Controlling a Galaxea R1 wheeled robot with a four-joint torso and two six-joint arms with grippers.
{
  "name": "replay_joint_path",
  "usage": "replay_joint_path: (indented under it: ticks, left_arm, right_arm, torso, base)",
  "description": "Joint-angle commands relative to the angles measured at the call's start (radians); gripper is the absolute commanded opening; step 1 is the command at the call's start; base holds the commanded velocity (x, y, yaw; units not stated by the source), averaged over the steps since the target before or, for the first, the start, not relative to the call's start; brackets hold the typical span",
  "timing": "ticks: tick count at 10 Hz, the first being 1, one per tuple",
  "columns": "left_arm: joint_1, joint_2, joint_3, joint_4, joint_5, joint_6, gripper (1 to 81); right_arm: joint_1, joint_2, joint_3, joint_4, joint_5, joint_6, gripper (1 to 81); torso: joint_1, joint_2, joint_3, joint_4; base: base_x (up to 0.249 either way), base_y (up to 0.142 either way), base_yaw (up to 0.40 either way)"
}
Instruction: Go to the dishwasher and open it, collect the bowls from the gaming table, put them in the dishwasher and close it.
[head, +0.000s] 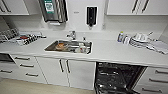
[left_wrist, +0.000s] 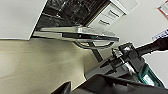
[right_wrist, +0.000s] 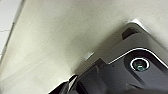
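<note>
The dishwasher (head: 117, 76) stands open under the counter at the lower right of the head view, its dark inside and wire racks exposed. In the left wrist view its door (left_wrist: 80, 33) is folded down flat above the beige floor, the bar handle (left_wrist: 93, 46) on its underside and the racks (left_wrist: 72, 10) behind it. A dark part of my left gripper (left_wrist: 65, 88) shows near that door, low over the floor. My right gripper (right_wrist: 67, 86) hangs over bare floor beside my own base. The bowls and the gaming table are out of view.
A white counter (head: 110, 50) runs across the head view with a steel sink (head: 68, 46) holding dishes and an orange-brown item. A dish rack (head: 23, 38) sits at the left and stacked plates (head: 140, 40) at the right. White cabinet doors (head: 65, 72) and drawers (head: 25, 66) stand below.
</note>
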Motion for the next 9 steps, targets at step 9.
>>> replay_joint_path:
  ticks: [9]
  left_arm:
    - [0.169, 0.35, -0.6, -0.066, 0.091, -0.046, 81.1]
  right_arm:
    - [-0.009, 0.108, -0.144, -0.034, -0.004, -0.362, 81.1]
  torso:
    - [0.0, 0.0, 0.0, 0.0]
  base:
    - [-0.019, 0.0, 0.0]
